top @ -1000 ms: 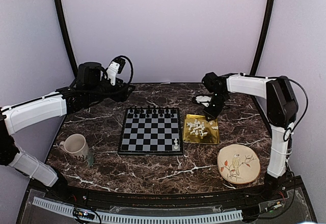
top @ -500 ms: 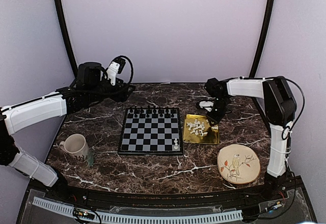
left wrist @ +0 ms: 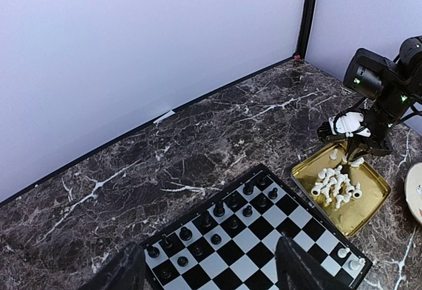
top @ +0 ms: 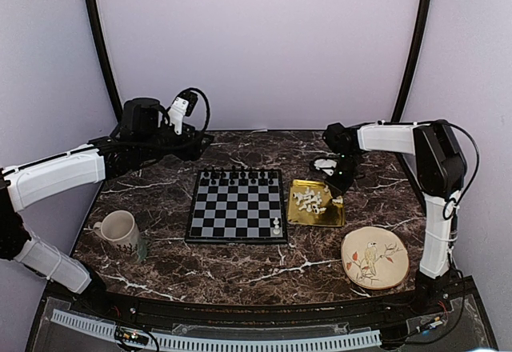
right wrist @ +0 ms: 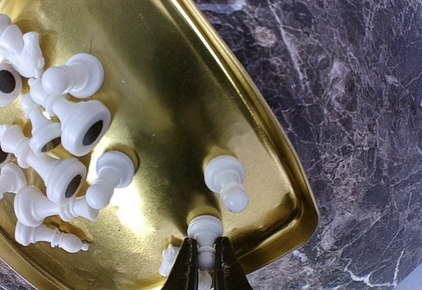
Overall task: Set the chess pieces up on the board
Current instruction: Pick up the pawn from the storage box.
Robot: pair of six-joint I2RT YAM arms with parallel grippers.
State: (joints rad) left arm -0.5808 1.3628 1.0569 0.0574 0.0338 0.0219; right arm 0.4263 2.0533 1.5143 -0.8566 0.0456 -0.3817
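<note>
Dark marble table point(top: 240, 276) has a cream mug point(top: 118, 230) on the left, a shiny gold tray point(top: 330, 218), a bird-painted plate point(top: 392, 270) and two far rows of tiny black chessmen point(top: 240, 176).

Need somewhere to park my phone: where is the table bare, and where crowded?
Bare: marble in front of the chessboard, between mug and bird plate; and behind it, up to the back wall. Crowded: the gold tray, white chessmen heaped there, right gripper shut on one.

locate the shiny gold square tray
In the top view, the shiny gold square tray lies right of the black-and-grey chessboard, just beyond the round bird-painted plate.
</note>
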